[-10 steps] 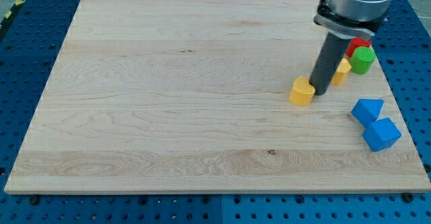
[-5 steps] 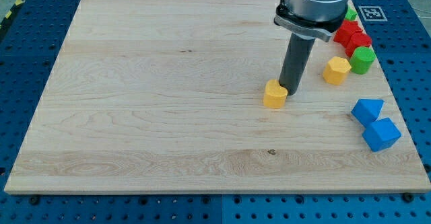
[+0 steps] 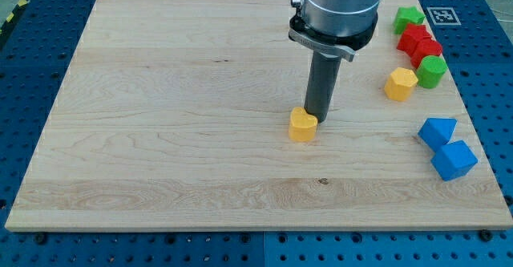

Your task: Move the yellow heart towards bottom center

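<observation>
Now my tip (image 3: 318, 121) touches the yellow heart (image 3: 302, 126) on its upper right; no gripper here. Best push from the upper right, steering down and left.

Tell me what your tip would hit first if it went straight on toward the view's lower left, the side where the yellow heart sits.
My tip meets the yellow heart at once; it sits right against it. Beyond the heart, only bare board shows.

Wooden board (image 3: 160, 139), yellow heart (image 3: 302, 126) near centre, yellow hexagon (image 3: 400, 83), green, red, blue blocks (image 3: 446, 147) at the view's right
</observation>
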